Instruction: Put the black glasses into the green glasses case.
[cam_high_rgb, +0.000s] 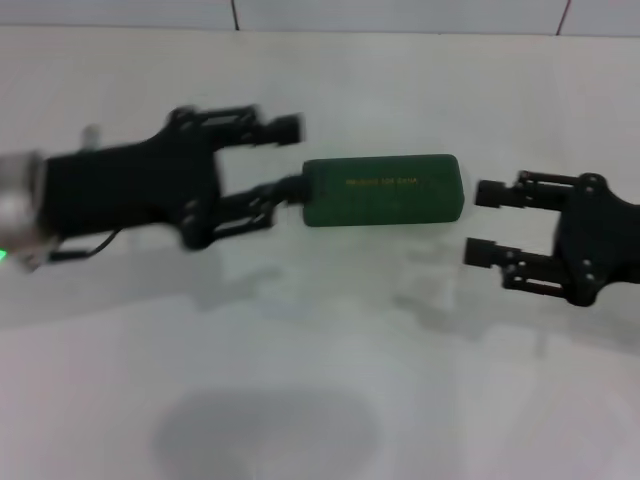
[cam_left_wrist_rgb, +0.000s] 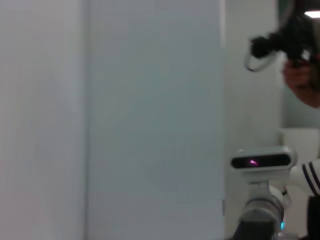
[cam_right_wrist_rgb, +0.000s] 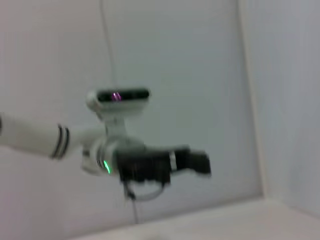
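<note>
1. Right gripper (cam_high_rgb: 484, 222), near the tabletop's (cam_high_rgb: 320, 400) right edge: fingers spread, holding nothing, tips just clear of the case's end.
2. Green glasses case (cam_high_rgb: 382, 189), mid-table toward the far edge: lid down, gold lettering up. Looks a rigid shell, smooth, likely slick; best pinched across its narrow width or steadied at the ends.
3. Left gripper (cam_high_rgb: 292, 158), at the case's other end: fingers spread wide, lower finger (cam_high_rgb: 262, 202) high above the case, gripping nothing.
4. Black glasses: not seen anywhere; whether they're inside the case, cannot tell. Thin frames would want a gentle hold.
</note>
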